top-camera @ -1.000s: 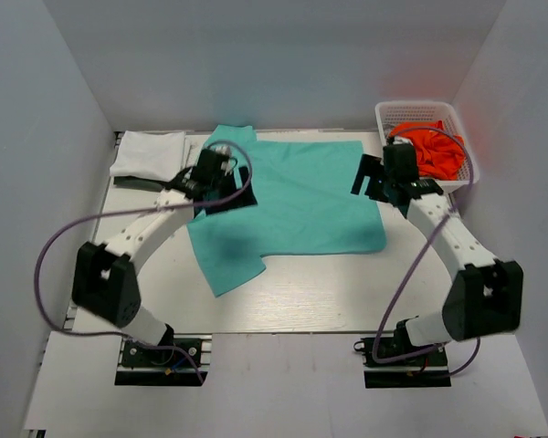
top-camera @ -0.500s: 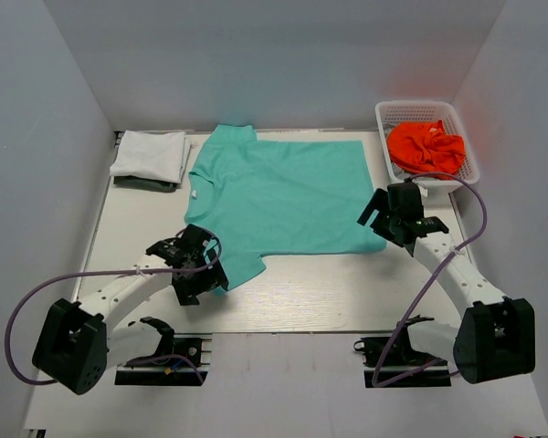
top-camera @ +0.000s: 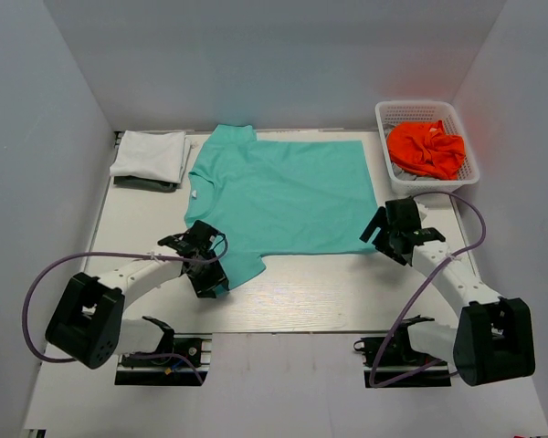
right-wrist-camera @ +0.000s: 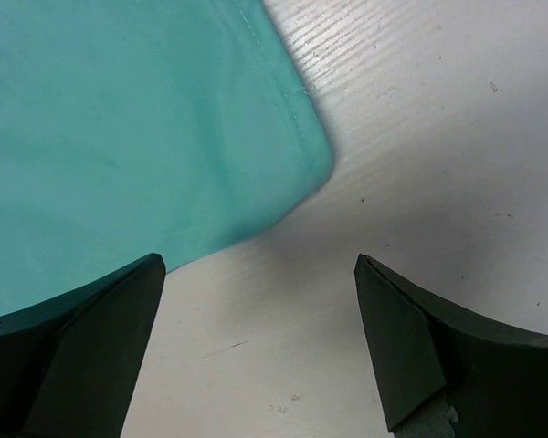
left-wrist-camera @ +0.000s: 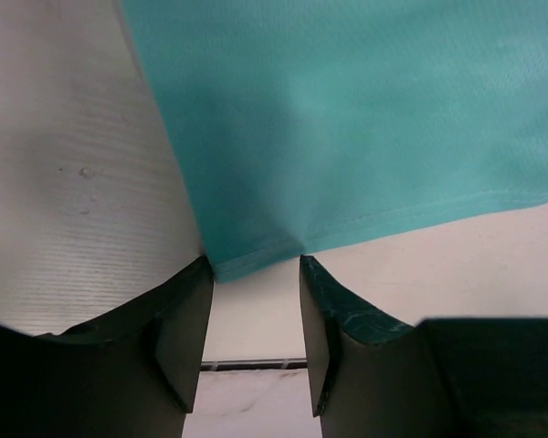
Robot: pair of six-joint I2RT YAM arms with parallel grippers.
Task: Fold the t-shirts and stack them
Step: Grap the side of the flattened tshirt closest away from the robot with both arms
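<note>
A teal t-shirt [top-camera: 283,192] lies spread flat across the middle of the table. My left gripper [top-camera: 213,278] sits low at its near-left corner. In the left wrist view that teal corner [left-wrist-camera: 247,260] lies right at the tips of the half-narrowed jaws, with bare table showing between the fingers [left-wrist-camera: 187,315]. My right gripper [top-camera: 382,235] hovers wide open just short of the near-right corner [right-wrist-camera: 306,178] and holds nothing. A folded white t-shirt [top-camera: 151,153] rests on a dark one [top-camera: 144,182] at the back left. The orange t-shirt [top-camera: 426,148] is bunched in the basket.
A white mesh basket [top-camera: 418,105] stands at the back right against the wall. Grey walls close in the table on three sides. Both arms' cables loop out over the near table edge.
My left arm has swung from the shirt's far-left side down to its near-left corner, and its jaws have narrowed. My right arm has drawn back to the near-right corner, still wide open.
</note>
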